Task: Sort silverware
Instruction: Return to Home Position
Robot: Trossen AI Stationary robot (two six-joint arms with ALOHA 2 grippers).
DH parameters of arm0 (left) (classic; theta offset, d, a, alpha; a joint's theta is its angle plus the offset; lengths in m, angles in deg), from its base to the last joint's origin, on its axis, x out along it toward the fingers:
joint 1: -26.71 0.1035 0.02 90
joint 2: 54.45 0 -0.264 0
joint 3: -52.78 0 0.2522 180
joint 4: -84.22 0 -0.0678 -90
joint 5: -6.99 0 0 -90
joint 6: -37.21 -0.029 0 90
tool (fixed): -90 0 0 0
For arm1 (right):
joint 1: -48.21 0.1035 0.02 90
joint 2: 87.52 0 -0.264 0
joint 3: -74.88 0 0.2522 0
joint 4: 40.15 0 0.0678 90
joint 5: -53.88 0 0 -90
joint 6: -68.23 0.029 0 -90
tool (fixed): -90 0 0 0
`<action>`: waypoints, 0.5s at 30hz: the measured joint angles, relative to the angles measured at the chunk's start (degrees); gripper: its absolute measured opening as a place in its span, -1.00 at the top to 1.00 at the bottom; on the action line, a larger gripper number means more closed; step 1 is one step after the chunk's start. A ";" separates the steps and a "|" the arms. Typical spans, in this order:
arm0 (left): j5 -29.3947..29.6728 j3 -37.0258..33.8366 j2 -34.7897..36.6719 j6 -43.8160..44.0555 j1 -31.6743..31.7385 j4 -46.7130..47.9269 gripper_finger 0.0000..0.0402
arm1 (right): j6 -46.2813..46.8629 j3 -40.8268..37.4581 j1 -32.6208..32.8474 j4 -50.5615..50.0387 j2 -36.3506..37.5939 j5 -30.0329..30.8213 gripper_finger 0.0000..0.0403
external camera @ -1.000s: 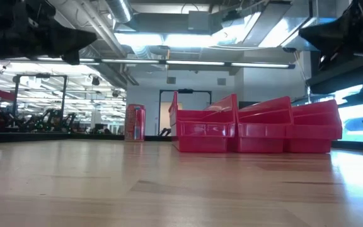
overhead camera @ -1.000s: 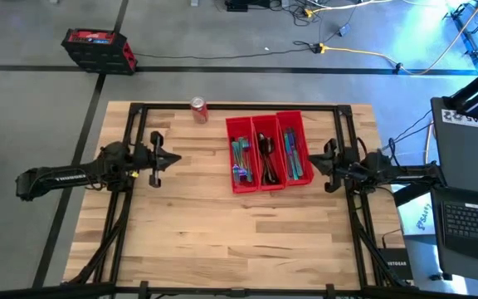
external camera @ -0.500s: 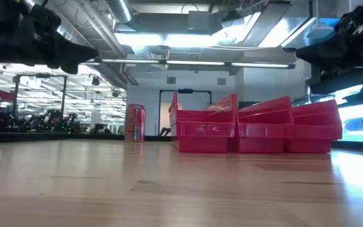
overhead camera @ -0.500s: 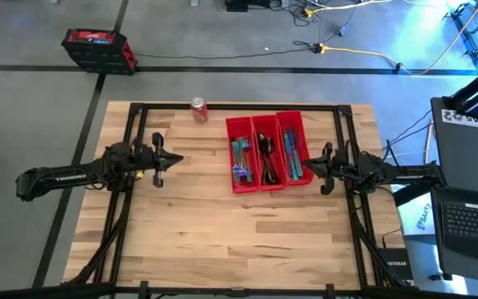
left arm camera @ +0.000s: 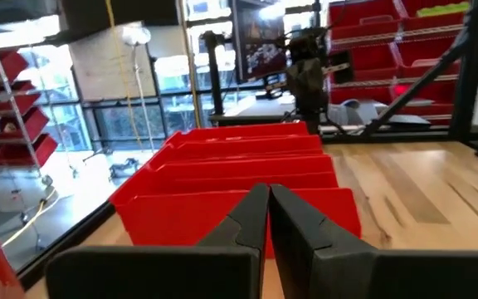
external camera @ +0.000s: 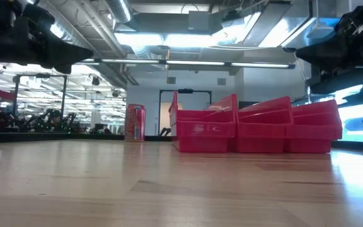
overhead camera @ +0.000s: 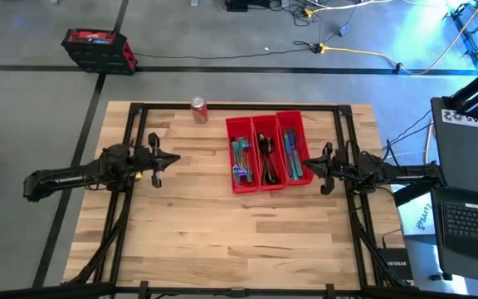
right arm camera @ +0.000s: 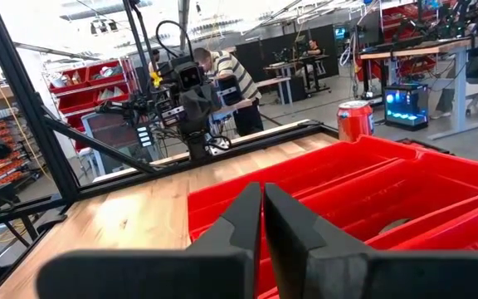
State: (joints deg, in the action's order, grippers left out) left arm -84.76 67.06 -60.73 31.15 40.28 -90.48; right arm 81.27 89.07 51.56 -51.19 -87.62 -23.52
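Three long red bins (overhead camera: 264, 152) stand side by side at the table's far middle, resting on their bases. The silverware lies inside them: teal pieces in the left bin (overhead camera: 239, 158), dark spoons in the middle bin (overhead camera: 265, 159), blue-teal pieces in the right bin (overhead camera: 292, 154). My left gripper (overhead camera: 175, 158) hovers to the bins' left, shut, pointing level at them (left arm camera: 268, 189). My right gripper (overhead camera: 308, 166) hovers close by the right bin's near right corner, shut and level (right arm camera: 261, 187). In the low view both grippers (external camera: 87, 53) (external camera: 288, 50) hang well above the tabletop.
A red soda can (overhead camera: 198, 109) stands at the far edge, left of the bins. Black frame rails (overhead camera: 131, 191) run along the table's sides. A laptop (overhead camera: 471, 218) sits beyond the right edge. A person (right arm camera: 222, 76) stands in the room behind. Bare wood (overhead camera: 231, 241) fills the near half.
Both grippers have tipped their fingers down to about level while staying shut and holding nothing. The bins and the silverware have kept still.
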 joint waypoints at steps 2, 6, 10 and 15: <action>1.25 0.00 2.78 -0.17 -0.97 2.30 1.00 | 0.00 0.00 0.00 0.02 0.00 0.37 1.00; 4.04 0.00 6.23 -0.12 -3.12 6.79 1.00 | 0.00 0.00 0.00 0.02 0.00 0.42 1.00; 4.06 0.00 5.89 -0.70 -5.47 7.54 1.00 | 0.00 0.00 0.00 0.04 -0.02 0.66 1.00; 4.11 0.00 5.89 -0.68 -8.48 7.57 1.00 | -0.01 0.00 0.00 0.16 -0.02 1.79 1.00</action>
State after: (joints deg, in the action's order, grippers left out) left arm -80.65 67.06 -54.84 30.48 31.80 -82.92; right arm 81.26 89.07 51.56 -51.03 -87.64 -21.73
